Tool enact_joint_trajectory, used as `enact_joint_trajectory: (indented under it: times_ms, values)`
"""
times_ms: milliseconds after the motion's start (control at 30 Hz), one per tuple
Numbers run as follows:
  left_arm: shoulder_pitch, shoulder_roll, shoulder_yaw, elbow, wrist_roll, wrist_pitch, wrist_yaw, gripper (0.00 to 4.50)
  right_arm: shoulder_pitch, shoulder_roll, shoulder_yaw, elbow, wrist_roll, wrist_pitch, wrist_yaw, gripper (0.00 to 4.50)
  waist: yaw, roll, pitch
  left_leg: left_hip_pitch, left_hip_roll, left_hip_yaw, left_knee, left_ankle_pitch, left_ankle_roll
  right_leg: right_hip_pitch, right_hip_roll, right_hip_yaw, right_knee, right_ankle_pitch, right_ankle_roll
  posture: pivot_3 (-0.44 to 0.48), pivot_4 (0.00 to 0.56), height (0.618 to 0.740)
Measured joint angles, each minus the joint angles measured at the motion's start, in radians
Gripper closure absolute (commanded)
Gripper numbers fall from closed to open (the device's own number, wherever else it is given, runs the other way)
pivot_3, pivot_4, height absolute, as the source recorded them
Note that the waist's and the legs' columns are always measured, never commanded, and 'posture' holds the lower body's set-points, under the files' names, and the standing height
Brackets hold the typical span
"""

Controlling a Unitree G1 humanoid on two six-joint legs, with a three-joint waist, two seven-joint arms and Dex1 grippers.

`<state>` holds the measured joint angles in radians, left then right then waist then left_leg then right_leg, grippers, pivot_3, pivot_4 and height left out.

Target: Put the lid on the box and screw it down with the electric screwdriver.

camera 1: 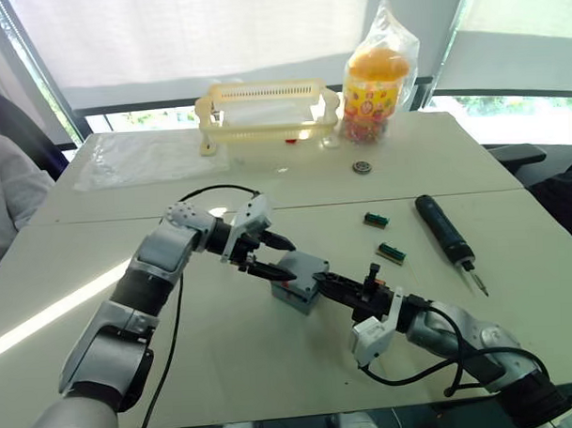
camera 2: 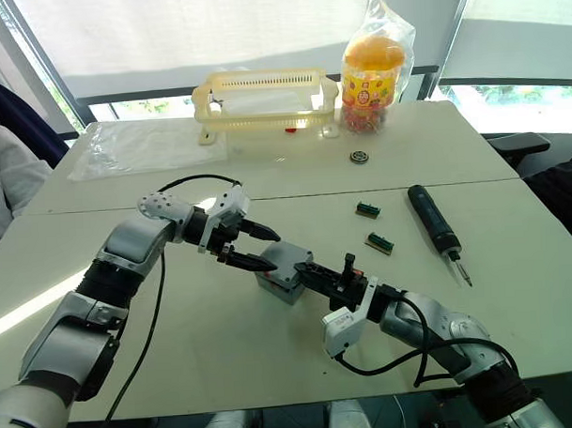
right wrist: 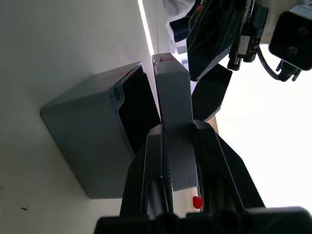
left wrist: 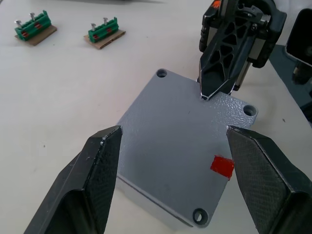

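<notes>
Left eye view: at centre-left the left gripper (camera 1: 266,254) hangs with its ribbed black fingers spread wide, straddling the lid (camera 1: 304,266). At frame centre that flat, matte grey plate, pinched by the right gripper (camera 1: 333,282), sits tilted over the square grey box (right wrist: 87,141) on the pale white table (camera 1: 207,367). Right of centre lies the smooth black cylindrical electric screwdriver (camera 1: 443,230).

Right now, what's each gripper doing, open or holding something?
Left gripper: open, fingers either side of the lid.
Right gripper: shut on the lid, over the box.
</notes>
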<state>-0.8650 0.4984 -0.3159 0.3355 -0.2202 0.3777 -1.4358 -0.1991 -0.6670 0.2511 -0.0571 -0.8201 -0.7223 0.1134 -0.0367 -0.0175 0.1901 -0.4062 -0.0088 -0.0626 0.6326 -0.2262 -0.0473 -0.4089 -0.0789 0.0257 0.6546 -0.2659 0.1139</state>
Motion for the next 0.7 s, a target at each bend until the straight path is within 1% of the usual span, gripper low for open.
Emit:
enact_joint_trajectory:
  times_ms: [200, 267, 300, 333, 367, 467, 500, 700]
  values:
    - [0.000, -0.016, -0.006, 0.026, 0.016, -0.047, -0.001, 1.04, 0.015, 0.000, 0.000, -0.007, -0.016, 0.016, -0.014, 4.37, 0.004, 0.000, -0.001, 0.003, 0.000, 0.000, 0.000, 0.000, 0.000, 0.004, 0.000, 0.000, -0.001, 0.000, 0.000, 0.000, 0.150, 0.740]
    - [0.000, -0.027, -0.007, 0.038, 0.017, -0.054, -0.002, 0.97, 0.024, 0.000, 0.000, -0.010, -0.021, 0.020, -0.019, 3.36, 0.006, 0.000, -0.001, 0.005, 0.000, 0.000, 0.000, 0.000, 0.001, 0.006, 0.000, 0.000, -0.001, 0.000, 0.000, 0.000, 0.150, 0.740]
    - [0.000, -0.029, -0.020, 0.040, 0.026, -0.055, -0.003, 0.97, 0.030, -0.001, 0.004, -0.009, -0.025, 0.021, -0.012, 3.04, 0.007, 0.000, -0.001, 0.005, 0.000, 0.000, 0.000, 0.000, 0.001, 0.006, 0.000, 0.000, -0.002, 0.000, 0.000, 0.000, 0.150, 0.740]
    - [0.006, -0.032, -0.023, 0.045, 0.028, -0.057, -0.004, 0.97, 0.038, 0.001, 0.008, -0.008, -0.025, 0.022, -0.017, 2.47, 0.008, 0.000, -0.001, 0.005, 0.000, 0.000, 0.000, 0.000, 0.001, 0.006, 0.000, 0.000, -0.002, 0.000, 0.000, 0.000, 0.150, 0.740]
    - [0.006, -0.033, -0.023, 0.046, 0.030, -0.060, -0.004, 0.97, 0.037, 0.002, 0.006, -0.015, -0.023, 0.025, -0.022, 2.03, 0.008, -0.001, -0.002, 0.005, 0.000, 0.000, 0.000, 0.000, 0.001, 0.006, 0.000, 0.000, -0.002, 0.000, 0.000, 0.000, 0.150, 0.740]
    - [0.006, -0.043, -0.025, 0.055, 0.038, -0.063, -0.004, 0.97, 0.037, 0.002, -0.005, -0.035, -0.020, 0.030, -0.035, 0.47, 0.008, -0.001, -0.002, 0.013, 0.000, 0.000, -0.001, -0.001, 0.002, 0.013, 0.000, 0.000, -0.003, 0.000, 0.000, 0.000, 0.150, 0.740]
    - [0.006, -0.045, -0.025, 0.059, 0.040, -0.063, -0.003, 0.97, 0.037, 0.001, -0.009, -0.041, -0.020, 0.031, -0.040, 0.06, 0.007, -0.001, -0.002, 0.016, 0.000, 0.000, -0.002, -0.002, 0.003, 0.016, 0.000, 0.000, -0.004, -0.001, 0.000, 0.000, 0.150, 0.740]
    - [0.009, -0.059, -0.027, 0.058, 0.047, -0.065, 0.002, 0.97, 0.047, -0.016, -0.016, -0.049, -0.020, 0.032, -0.048, 0.06, 0.008, -0.001, -0.002, 0.017, 0.000, 0.000, -0.001, -0.002, 0.004, 0.018, 0.000, 0.000, -0.005, -0.001, -0.001, 0.000, 0.150, 0.740]
